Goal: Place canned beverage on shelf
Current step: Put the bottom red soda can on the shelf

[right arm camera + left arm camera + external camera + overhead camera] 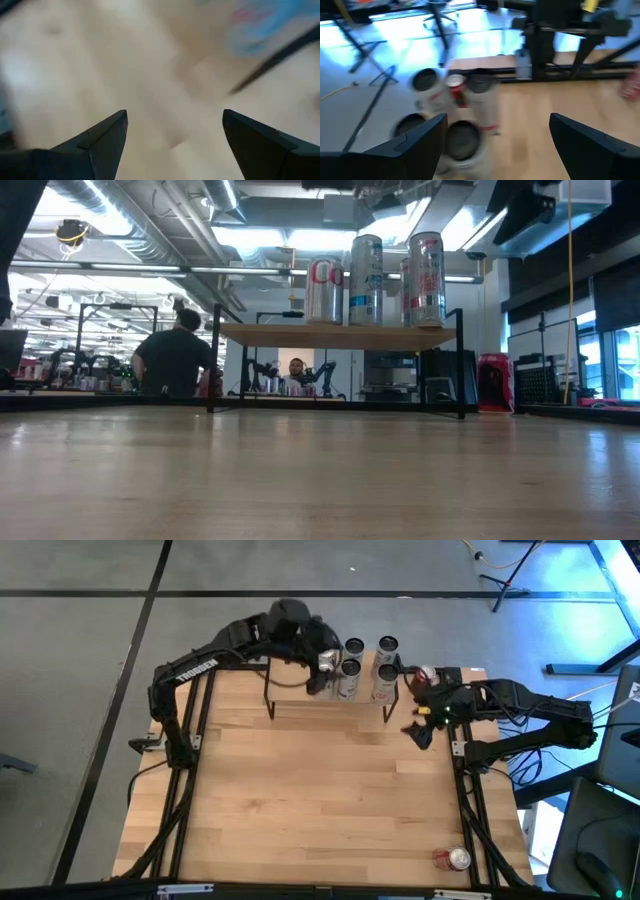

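Left gripper [318, 665] hangs over the shelf [300, 700] with fingers apart and empty, just beside four upright cans [365, 668] grouped at its right end. Right gripper [420, 732], also spread and empty, sits by the shelf's right legs. Risk: either arm could knock over the tightly grouped cans.

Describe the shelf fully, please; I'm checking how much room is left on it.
The shelf is a low rack: a thin light-wood rectangular top on slim black metal legs, standing level at the table's far edge. Four tall silver cans stand upright in a cluster on its right half; the left half looks bare except for two shorter silver cans near the middle. Neither gripper touches it; the left gripper hovers open beside the cans.
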Robot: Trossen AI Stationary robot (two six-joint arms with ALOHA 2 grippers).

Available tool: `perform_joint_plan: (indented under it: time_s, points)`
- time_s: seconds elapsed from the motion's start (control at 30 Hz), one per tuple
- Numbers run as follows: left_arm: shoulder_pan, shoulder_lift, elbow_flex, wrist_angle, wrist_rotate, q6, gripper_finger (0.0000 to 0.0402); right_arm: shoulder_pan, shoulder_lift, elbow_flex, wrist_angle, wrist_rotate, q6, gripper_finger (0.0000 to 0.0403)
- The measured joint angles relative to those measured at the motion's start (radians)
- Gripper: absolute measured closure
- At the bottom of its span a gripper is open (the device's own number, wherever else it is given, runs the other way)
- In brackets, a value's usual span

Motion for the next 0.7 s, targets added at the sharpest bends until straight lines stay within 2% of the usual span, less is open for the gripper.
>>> perform_joint_plan:
  time_s: [0.1,0.27,0.53,0.7]
  points:
    - [-0.085,0.000,0.000,-0.010,-0.001,0.001,0.0065,0.116,0.000,0.000,0.001,-0.079,0.086,0.0091]
    - [-0.251,0.000,0.000,-0.009,-0.028,-0.029,0.0065,0.365,0.001,0.000,0.001,-0.056,0.233,0.0091]
    - [-0.479,0.000,-0.034,-0.001,-0.189,-0.350,0.0065,0.769,0.074,0.000,0.033,-0.025,0.506,0.0091]
    - [-0.619,0.000,-0.106,0.004,-0.285,-0.576,0.0065,0.918,0.167,0.000,0.048,-0.020,0.641,0.0091]
